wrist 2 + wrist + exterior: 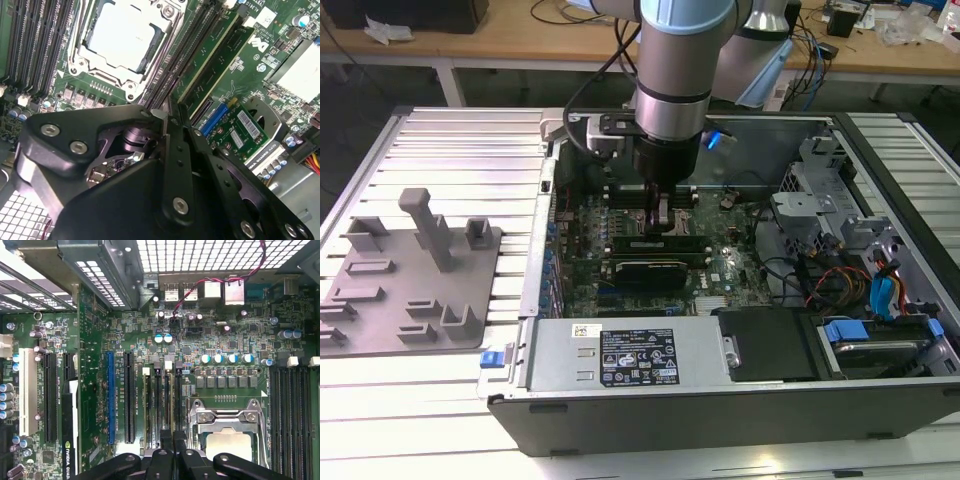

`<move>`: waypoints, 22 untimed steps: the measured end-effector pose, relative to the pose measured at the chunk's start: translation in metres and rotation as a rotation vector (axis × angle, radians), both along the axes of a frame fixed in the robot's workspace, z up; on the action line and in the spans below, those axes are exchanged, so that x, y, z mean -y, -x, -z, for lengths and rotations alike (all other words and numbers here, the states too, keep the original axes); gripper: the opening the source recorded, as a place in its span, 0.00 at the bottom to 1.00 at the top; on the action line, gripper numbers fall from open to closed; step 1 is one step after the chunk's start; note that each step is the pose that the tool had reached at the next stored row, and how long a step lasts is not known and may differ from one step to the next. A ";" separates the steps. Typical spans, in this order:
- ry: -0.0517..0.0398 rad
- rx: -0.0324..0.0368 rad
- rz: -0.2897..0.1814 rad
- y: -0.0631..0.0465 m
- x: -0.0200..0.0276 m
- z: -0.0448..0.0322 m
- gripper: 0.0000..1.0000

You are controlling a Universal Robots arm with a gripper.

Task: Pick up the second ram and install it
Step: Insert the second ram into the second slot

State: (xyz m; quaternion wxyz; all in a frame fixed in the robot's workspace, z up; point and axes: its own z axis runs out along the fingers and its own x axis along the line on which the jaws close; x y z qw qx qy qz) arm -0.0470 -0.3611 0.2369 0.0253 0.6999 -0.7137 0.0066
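My gripper (660, 225) reaches down into the open computer case (720, 420), over the green motherboard (720, 265). In both wrist views its black fingers (175, 150) are closed together. The second ram (206, 57), a long narrow green stick, stands on edge in a black slot beside the processor socket. It runs straight out from between my fingertips. In the exterior view it is the long strip (685, 243) right under the gripper, which sits at its middle. My gripper (172, 442) also shows with no gap between the finger ends, above the row of slots (167, 400).
Another green stick (225, 62) stands in a slot next to it, farther from the silver processor (122, 32). Black slots (35, 45) lie beyond the socket. A grey holder (410, 270) sits on the exterior view's left. The power supply (620, 355), drive cage (810, 215) and cables (860, 285) crowd the case.
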 end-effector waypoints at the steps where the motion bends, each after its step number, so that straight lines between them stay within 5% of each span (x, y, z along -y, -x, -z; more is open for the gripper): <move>1: -0.0002 0.0004 0.000 0.000 0.0000 0.0002 0.09; 22: -0.0041 0.0032 0.000 -0.001 0.0000 0.0020 0.09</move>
